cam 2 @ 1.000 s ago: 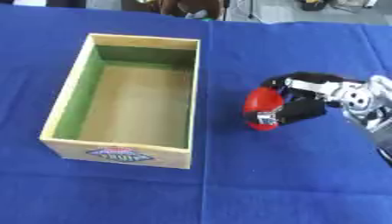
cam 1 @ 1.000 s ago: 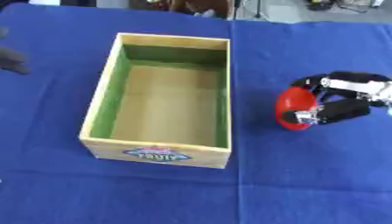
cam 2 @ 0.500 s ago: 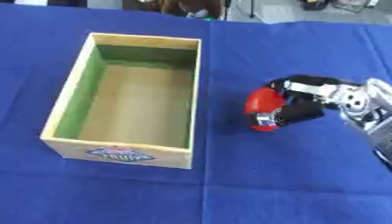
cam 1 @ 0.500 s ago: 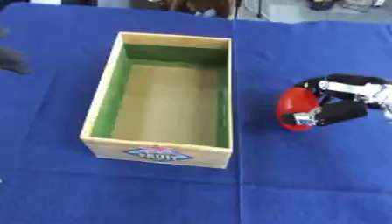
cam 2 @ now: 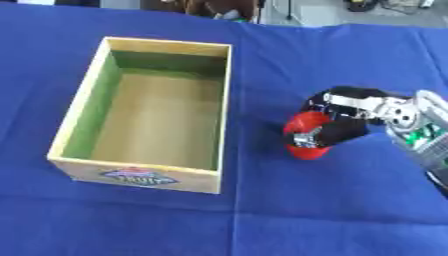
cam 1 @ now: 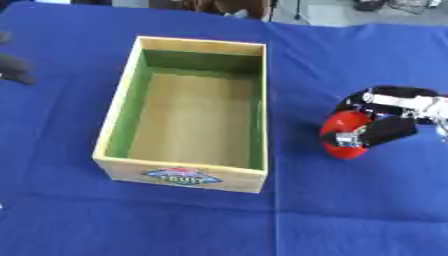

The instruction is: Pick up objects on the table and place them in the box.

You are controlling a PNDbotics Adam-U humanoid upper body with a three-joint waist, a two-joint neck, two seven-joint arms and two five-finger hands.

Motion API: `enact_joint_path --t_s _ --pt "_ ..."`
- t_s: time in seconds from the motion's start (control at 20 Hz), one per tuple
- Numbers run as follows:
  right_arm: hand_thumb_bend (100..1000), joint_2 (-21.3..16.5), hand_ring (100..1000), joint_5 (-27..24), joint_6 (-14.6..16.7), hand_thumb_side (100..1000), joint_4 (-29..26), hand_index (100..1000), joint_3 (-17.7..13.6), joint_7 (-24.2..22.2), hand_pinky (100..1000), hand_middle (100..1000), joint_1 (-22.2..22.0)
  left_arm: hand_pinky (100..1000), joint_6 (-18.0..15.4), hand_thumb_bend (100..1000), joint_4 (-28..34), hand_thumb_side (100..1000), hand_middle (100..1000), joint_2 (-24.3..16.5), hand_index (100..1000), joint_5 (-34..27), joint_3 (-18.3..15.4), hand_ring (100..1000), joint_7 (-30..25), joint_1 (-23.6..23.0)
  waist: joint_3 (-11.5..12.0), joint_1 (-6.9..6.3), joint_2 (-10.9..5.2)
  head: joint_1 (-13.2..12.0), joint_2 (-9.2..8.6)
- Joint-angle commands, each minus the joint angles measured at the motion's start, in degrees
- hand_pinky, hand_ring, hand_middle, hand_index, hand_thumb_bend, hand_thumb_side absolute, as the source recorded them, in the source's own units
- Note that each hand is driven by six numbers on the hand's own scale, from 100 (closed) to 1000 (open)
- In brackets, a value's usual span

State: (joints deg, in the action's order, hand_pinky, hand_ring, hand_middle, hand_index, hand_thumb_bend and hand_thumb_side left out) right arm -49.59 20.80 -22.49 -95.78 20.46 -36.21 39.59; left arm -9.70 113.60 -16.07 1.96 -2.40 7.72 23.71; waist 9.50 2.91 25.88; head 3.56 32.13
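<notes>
A round red object (cam 1: 344, 133) sits to the right of the wooden box (cam 1: 123, 117) on the blue cloth. My right hand (cam 1: 389, 120) comes in from the right edge and has its fingers and thumb curled round the red object. The box is open at the top, green along its inner walls, with a printed label (cam 1: 180, 176) on its near side; nothing lies inside it. My left hand (cam 1: 12, 67) shows only as a dark blurred shape at the left edge, far from the box.
The blue cloth (cam 1: 350, 210) covers the whole table, with a crease running across the near part. Beyond the far edge are dark shapes and floor clutter (cam 1: 229, 6).
The red object and my right hand have stayed almost in place, shifting slightly toward the near side. The box has not moved.
</notes>
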Motion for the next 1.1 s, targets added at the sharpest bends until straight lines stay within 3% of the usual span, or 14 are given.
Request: enact_joint_path --t_s 0.05,0.2,0.45,0.85,1.1 --pt "330 -0.9 492 0.9 0.2 487 0.5 774 -0.3 1.1 504 569 0.4 498 0.1 100 1.0 919 645 -0.5 856 -0.3 -0.1 552 -0.1 0.7 0.0 -0.17 -1.02 -0.2 -0.4" --pt "276 -1.0 473 1.7 0.1 420 0.4 748 -0.5 2.9 459 552 0.4 497 0.2 100 1.0 915 645 -0.5 856 -0.3 -0.1 551 -0.1 0.6 -0.1 -0.12 -1.01 -0.2 -0.39" --pt "107 -0.9 484 1.3 -0.5 301 0.3 708 -0.9 6.2 430 567 0.4 495 0.5 100 1.0 915 645 -0.5 855 -0.2 -0.1 552 -0.1 0.6 -0.1 -0.09 -0.99 -0.3 -0.29" --pt "100 -1.6 464 -0.9 -2.5 178 -2.3 590 -2.5 10.6 306 538 0.7 492 0.6 100 1.0 913 645 -0.6 853 -0.2 -0.1 553 -0.1 0.6 -0.3 -0.1 -1.11 -0.4 -0.09" --pt "100 -2.2 460 -2.1 -4.5 185 -4.4 536 -3.5 12.3 260 520 0.9 491 0.7 100 1.0 911 646 -0.7 852 -0.1 -0.1 554 -0.1 0.5 -0.4 -0.11 -1.24 -0.5 0.1"
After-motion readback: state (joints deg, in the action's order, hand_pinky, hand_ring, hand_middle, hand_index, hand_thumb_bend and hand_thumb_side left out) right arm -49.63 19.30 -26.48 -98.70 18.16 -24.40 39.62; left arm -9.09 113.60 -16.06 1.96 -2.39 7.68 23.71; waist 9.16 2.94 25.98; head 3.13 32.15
